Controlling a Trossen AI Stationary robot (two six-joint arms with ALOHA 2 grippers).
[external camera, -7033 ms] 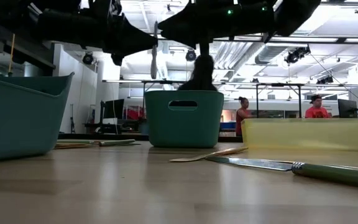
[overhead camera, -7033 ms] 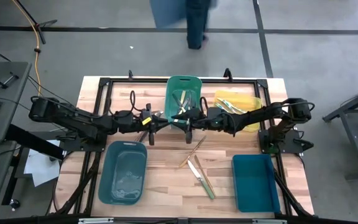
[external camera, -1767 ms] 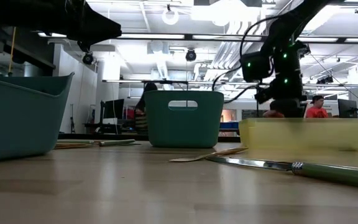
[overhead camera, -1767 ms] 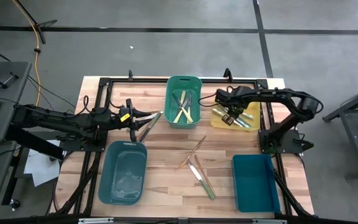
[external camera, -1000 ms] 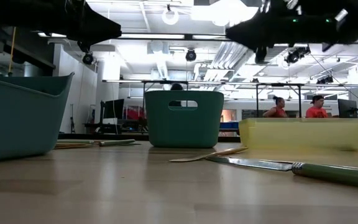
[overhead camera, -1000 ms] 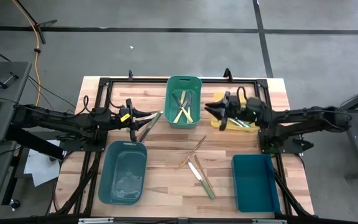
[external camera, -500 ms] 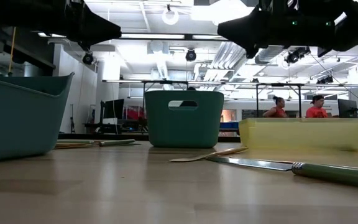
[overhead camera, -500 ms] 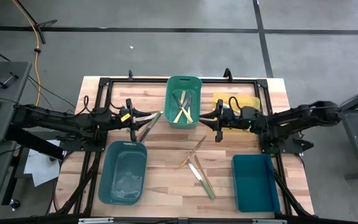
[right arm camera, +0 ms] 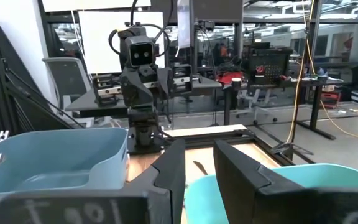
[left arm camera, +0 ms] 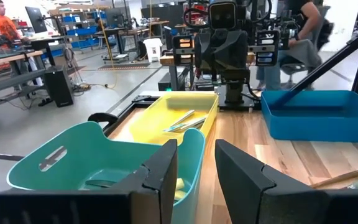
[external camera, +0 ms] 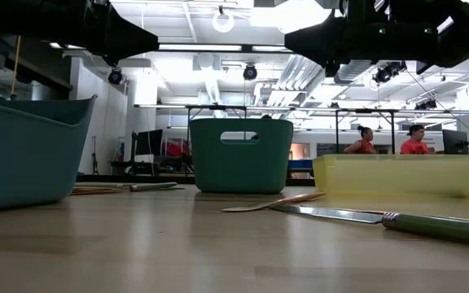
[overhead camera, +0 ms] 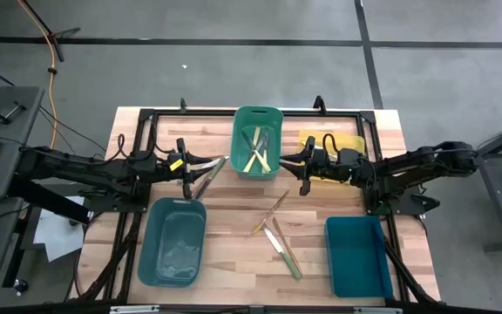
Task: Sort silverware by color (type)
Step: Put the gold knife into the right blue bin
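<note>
Several pieces of silverware lie loose on the table: brown-handled ones (overhead camera: 271,212), a green-handled knife (overhead camera: 284,253) (external camera: 381,217), and a few (overhead camera: 211,172) left of the green bin (overhead camera: 258,142). The green bin holds several more, and others (left arm camera: 185,121) lie in the yellow bin (overhead camera: 349,142). My left gripper (overhead camera: 200,164) (left arm camera: 196,165) hovers level, left of the green bin, open with nothing between its fingers. My right gripper (overhead camera: 288,163) (right arm camera: 197,165) hovers level between the green and yellow bins, pointing toward the left, open with nothing between its fingers.
A teal bin (overhead camera: 172,240) stands near-left and a blue bin (overhead camera: 356,255) near-right. Bare wood lies between them around the loose pieces. A black frame (overhead camera: 234,112) runs along the table's edges. People show in the room beyond (external camera: 414,140).
My right gripper has come off the yellow bin's left end, moving a little toward the table's near edge and down while rolling about its own line, then stayed still. Nothing on the table has moved.
</note>
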